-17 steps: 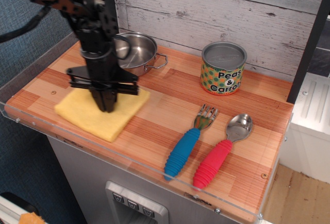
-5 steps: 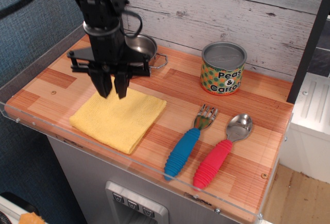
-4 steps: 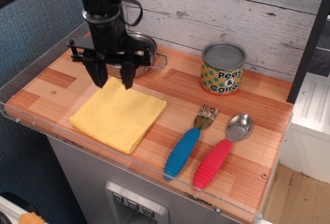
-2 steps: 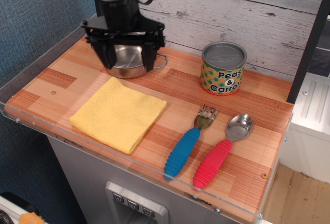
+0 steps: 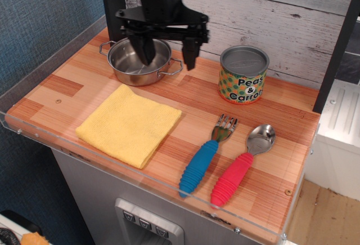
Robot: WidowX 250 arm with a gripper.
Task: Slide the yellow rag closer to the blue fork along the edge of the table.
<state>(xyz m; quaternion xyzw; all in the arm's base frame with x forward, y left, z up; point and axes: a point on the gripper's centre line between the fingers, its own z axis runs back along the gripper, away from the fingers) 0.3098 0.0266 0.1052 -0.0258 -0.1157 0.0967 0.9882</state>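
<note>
The yellow rag [image 5: 129, 125] lies flat on the wooden table [image 5: 180, 93], near the front edge, left of centre. The blue fork [image 5: 206, 157] lies to its right, a short gap between them, handle toward the front edge. My gripper [image 5: 166, 53] hangs open and empty above the back of the table, over the right rim of the steel pot [image 5: 138, 61], well clear of the rag.
A red-handled spoon [image 5: 242, 166] lies right of the fork. A "Peas & Carrots" can [image 5: 243, 75] stands at the back right. A clear acrylic guard [image 5: 112, 172] rims the front and left edges. A white plank wall stands behind.
The rag has slid right, toward the fork, from where my gripper pressed on it. My gripper has since lifted off it, opened, and moved up and right to the back.
</note>
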